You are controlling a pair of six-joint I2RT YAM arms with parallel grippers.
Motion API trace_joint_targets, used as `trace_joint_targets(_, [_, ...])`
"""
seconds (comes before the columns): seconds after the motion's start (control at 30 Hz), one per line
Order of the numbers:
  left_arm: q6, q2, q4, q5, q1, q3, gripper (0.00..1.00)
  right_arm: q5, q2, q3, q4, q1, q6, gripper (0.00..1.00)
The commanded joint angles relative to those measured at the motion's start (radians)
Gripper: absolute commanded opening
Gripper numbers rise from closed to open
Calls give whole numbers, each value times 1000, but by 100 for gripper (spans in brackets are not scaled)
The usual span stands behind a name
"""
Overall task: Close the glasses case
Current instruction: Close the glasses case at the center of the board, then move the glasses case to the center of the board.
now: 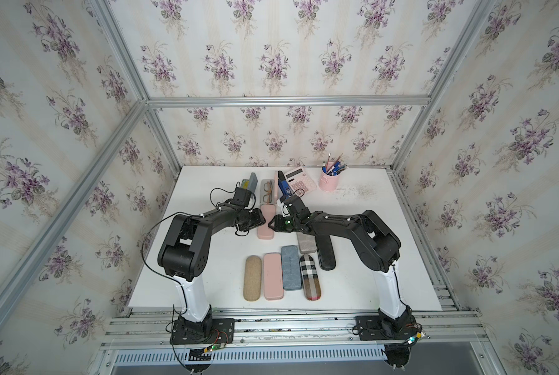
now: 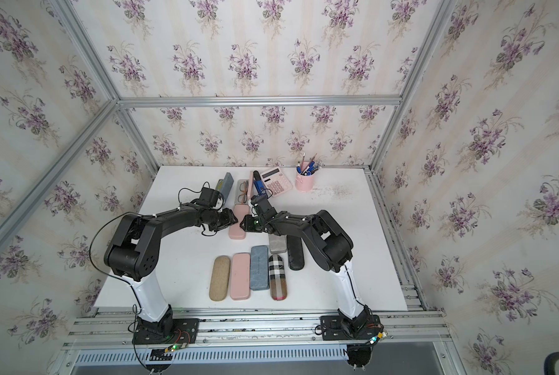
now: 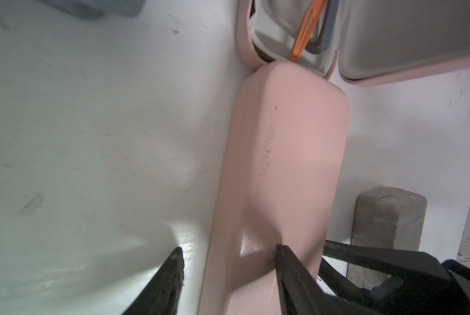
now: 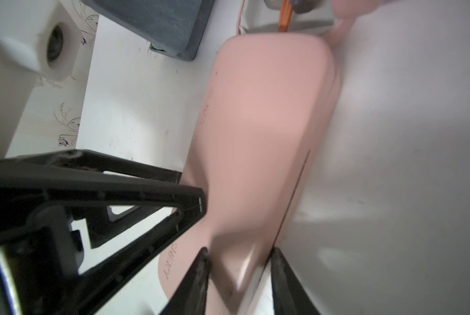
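A pink glasses case (image 1: pixel 266 227) (image 2: pixel 236 227) lies mid-table between my two arms, lid down, with only a thin dark seam along its long side in the right wrist view. My left gripper (image 3: pixel 227 249) reaches it from the left. One of its fingers (image 3: pixel 283 261) rests on the lid (image 3: pixel 283 163), and the other stands off the case's side over the table, so it is open. My right gripper (image 4: pixel 240 253) comes from the right, its fingers set on the lid (image 4: pixel 261 122) and the seam edge, shut on the case.
Behind it lies an open pink case holding orange-framed glasses (image 1: pixel 267 191), with an open grey case (image 1: pixel 251 183), a calculator (image 1: pixel 301 181) and a pink pen cup (image 1: pixel 328 180) nearby. Several shut cases (image 1: pixel 281 272) line the front. A grey case (image 1: pixel 305 243) and a black case (image 1: pixel 325 256) lie under my right arm.
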Motion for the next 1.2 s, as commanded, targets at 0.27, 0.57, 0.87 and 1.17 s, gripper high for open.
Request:
trace_joint_targets(0.27, [14,-31,-2,43,-50,-72,45,14,-31,-40,13,38,4,32])
trace_joint_targets(0.57, [-2,-55,38,61,-98,-149,44,41,-101,-127,3,57,4,32])
trace_joint_targets(0.87, [-30,-152,49,71,-135,-218,45,70,-169,-183,-8,64,-5,33])
trace_joint_targets(1.17, [-3,-250,-51,-23,-121,-192,74,92,-216,-158,-41,61,-23,37])
